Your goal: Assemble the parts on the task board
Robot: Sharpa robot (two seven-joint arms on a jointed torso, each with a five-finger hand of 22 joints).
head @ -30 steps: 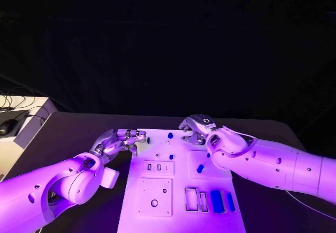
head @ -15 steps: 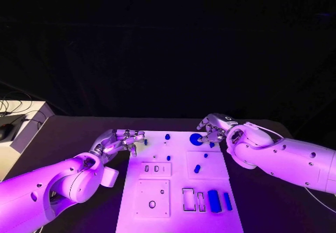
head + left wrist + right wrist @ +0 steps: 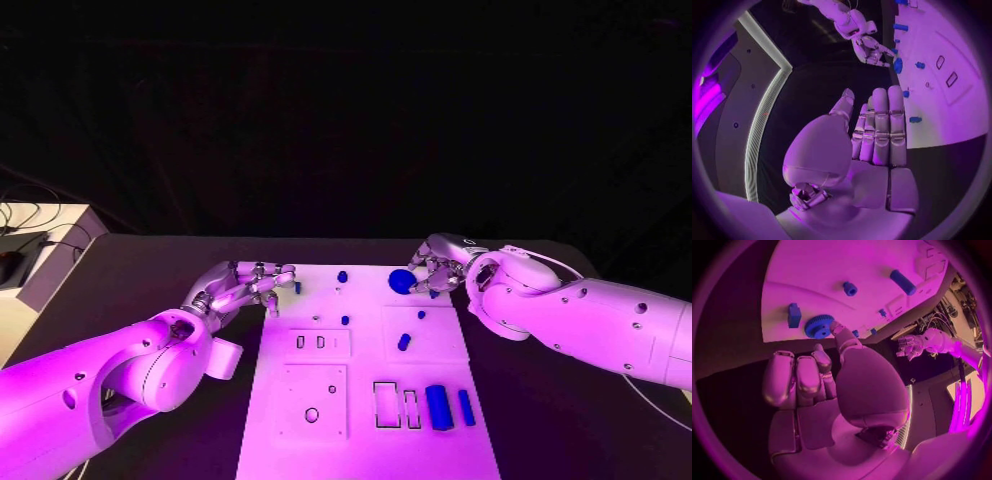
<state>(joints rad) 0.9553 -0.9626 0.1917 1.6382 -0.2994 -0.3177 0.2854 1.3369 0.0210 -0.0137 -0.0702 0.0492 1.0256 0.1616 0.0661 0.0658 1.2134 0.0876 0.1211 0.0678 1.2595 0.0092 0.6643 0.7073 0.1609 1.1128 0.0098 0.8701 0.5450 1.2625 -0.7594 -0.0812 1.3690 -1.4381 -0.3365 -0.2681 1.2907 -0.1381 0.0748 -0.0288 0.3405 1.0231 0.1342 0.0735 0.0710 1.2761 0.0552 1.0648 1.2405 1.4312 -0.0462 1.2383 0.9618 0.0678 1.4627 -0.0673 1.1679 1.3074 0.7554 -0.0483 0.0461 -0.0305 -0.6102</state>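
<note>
The white task board (image 3: 368, 370) lies in the middle of the table. At its far right corner my right hand (image 3: 440, 268) touches the edge of a blue gear (image 3: 401, 282) with its thumb tip, low over the board. In the right wrist view the gear (image 3: 819, 326) sits at the thumb tip, beside a blue block (image 3: 794, 315). My left hand (image 3: 245, 285) hovers at the far left corner, fingers straight and together, holding nothing; a small blue peg (image 3: 915, 119) stands just beyond them. Small blue pegs (image 3: 345, 320) stand mid-board, and two long blue blocks (image 3: 438, 407) lie near the front.
Empty rectangular slots (image 3: 392, 405) lie next to the long blocks, and a square plate with a round hole (image 3: 313, 400) is at the front left. A white box (image 3: 36, 250) with cables stands off the table's left side.
My right hand has shifted right toward the board's far right corner, uncovering the blue gear at its fingertips. The left hand has stayed in place. The camera has moved slightly.
</note>
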